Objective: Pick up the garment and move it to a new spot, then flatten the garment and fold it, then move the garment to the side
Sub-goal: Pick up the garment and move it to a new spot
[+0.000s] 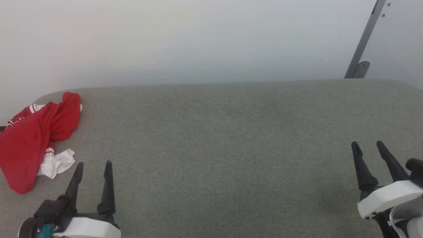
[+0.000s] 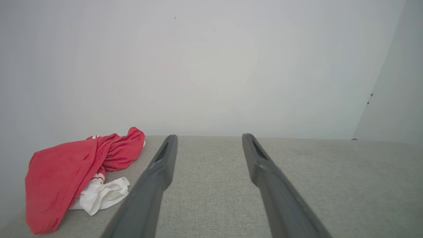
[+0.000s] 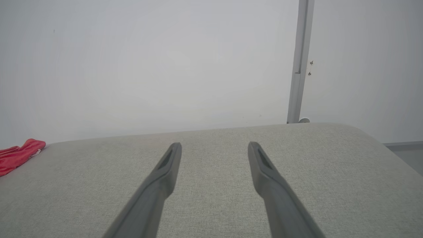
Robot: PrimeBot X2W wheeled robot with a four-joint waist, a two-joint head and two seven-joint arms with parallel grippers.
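Red jersey T-shirt [image 1: 33, 138] lies crumpled in a heap at far left of the gray fabric-covered desk [image 1: 214, 132], near the rear left rounded corner, partly running off the head view's left edge. One white sleeve [image 1: 57, 163] with red-and-white striped trim sticks out at the heap's near side. Chest letters not visible.

Left pincer [image 1: 94, 163] at lower left, released, fingers spread, nothing between them; just right of the shirt, near the white sleeve, not touching it. Left wrist view: same pincer [image 2: 209, 135] wide apart over bare desk, shirt [image 2: 62, 175] off to its left.

Right pincer [image 1: 366, 142] at lower right, also released and empty, well apart from the shirt. Right wrist view: fingers spread [image 3: 214, 143] over bare fabric, a red bit of the shirt [image 3: 16, 155] at far left edge.

Pale wall [image 1: 198, 39] behind the desk; gray metal post [image 1: 363, 39] against the wall at rear right.
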